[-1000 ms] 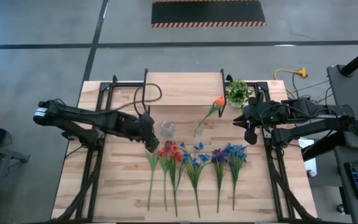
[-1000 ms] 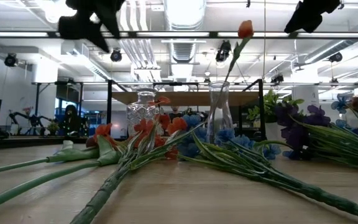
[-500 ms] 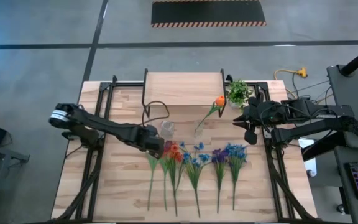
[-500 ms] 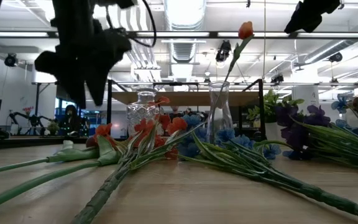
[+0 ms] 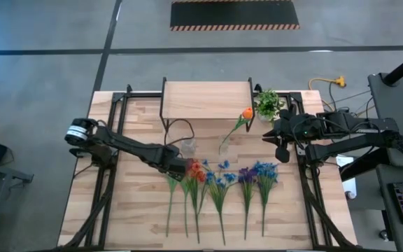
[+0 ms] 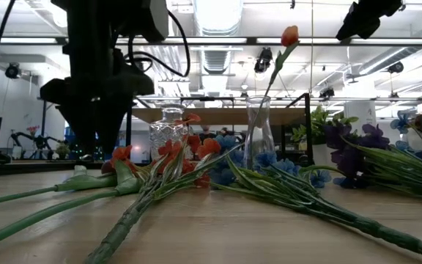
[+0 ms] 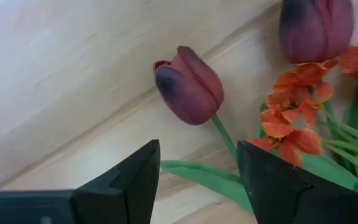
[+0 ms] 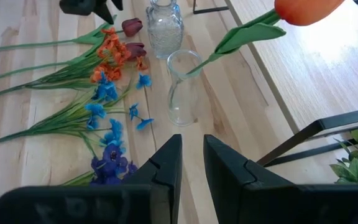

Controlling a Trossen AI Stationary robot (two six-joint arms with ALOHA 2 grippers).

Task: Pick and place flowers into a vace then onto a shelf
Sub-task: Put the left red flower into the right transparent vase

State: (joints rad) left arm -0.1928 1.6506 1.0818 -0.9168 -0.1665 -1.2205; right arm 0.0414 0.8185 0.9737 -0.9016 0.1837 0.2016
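Several flowers point(image 5: 215, 185) with red, orange-red, blue and purple heads lie side by side on the table, their stems toward the near edge. A clear vase point(image 5: 224, 148) holds one orange flower point(image 5: 247, 113), whose stem leans on the rim. My left gripper point(image 5: 179, 170) is open, low over the leftmost flower heads. In the left wrist view point(image 7: 197, 180) its fingers stand on either side of the stem and leaf of a dark red tulip point(image 7: 188, 84). I cannot tell whether they touch. My right gripper point(image 5: 282, 150) waits at the right, fingers a narrow gap apart point(image 8: 192, 155).
A glass jar point(image 5: 187, 145) stands just beyond my left gripper, left of the vase. The shelf point(image 5: 206, 98) stands at the table's far edge, with a potted plant point(image 5: 266, 103) to its right. A second dark tulip point(image 7: 316, 28) and orange-red blooms point(image 7: 291, 112) lie beside the first.
My left gripper has gone from beside the glass jar toward the table's near edge and a little right. It has come down to the leftmost flower heads. The flowers, the vase and my right arm have stayed still.
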